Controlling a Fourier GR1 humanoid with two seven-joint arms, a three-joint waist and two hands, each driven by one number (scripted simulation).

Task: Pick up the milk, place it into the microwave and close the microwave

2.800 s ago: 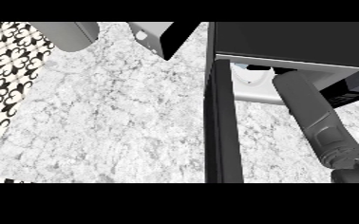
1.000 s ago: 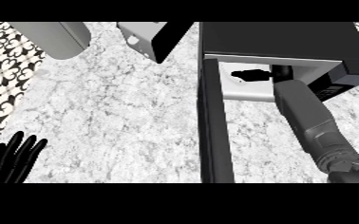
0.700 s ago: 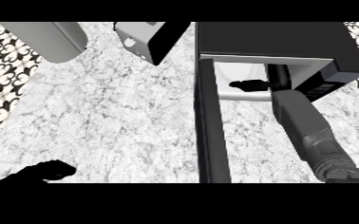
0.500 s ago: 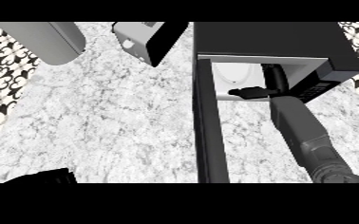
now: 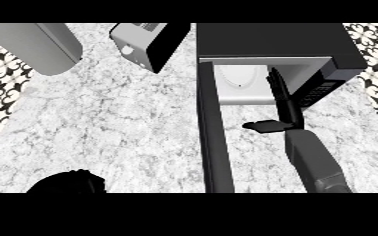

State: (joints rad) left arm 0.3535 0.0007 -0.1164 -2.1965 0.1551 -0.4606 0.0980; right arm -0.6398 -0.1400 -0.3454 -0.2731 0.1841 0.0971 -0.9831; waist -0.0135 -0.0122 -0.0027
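Right hand flat-fingered at the microwave mouth — door open.

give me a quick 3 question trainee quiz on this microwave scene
1. True or false: the microwave door is shut.
2. Which hand reaches toward the microwave opening? A) left B) right
3. Fill in: the right hand's fingers are ____ (straight/curled).

Key
1. False: the door stands open, edge-on.
2. B: the right hand; the left hand is low at the view's lower left.
3. Straight, holding nothing that shows.
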